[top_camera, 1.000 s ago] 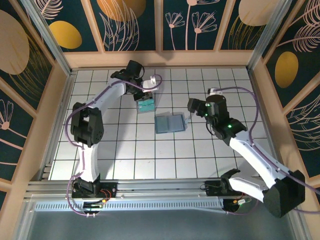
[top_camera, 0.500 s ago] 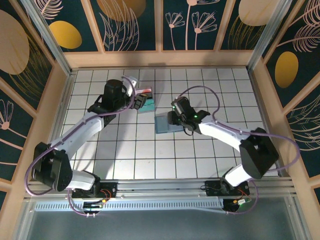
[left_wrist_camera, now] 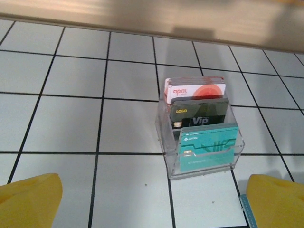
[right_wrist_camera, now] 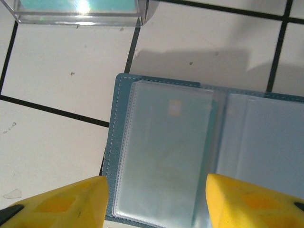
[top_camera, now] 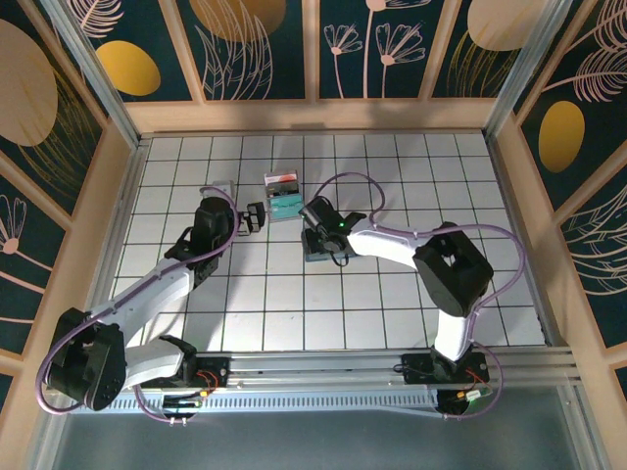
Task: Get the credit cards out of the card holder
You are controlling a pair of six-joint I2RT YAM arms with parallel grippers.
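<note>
between floral walls (top_camera: 265,49), tiles (top_camera: 392,294) bear the card holder (right_wrist_camera: 164,156).

White tiled table (top_camera: 392,284): open teal card holder (right_wrist_camera: 161,156) flat; clear card box (left_wrist_camera: 202,142) upright just beside.

card holder (right_wrist_camera: 113,156): slate-blue wallet, stitched edge, lying open and flat on white tiled table (top_camera: 392,294), about mid-table | clear sleeves (right_wrist_camera: 256,142) face up | credit card (right_wrist_camera: 166,142): pale through the plastic, small chip patch visible, tucked in the sleeve by the stitched edge | other sleeve's contents unclear
</note>
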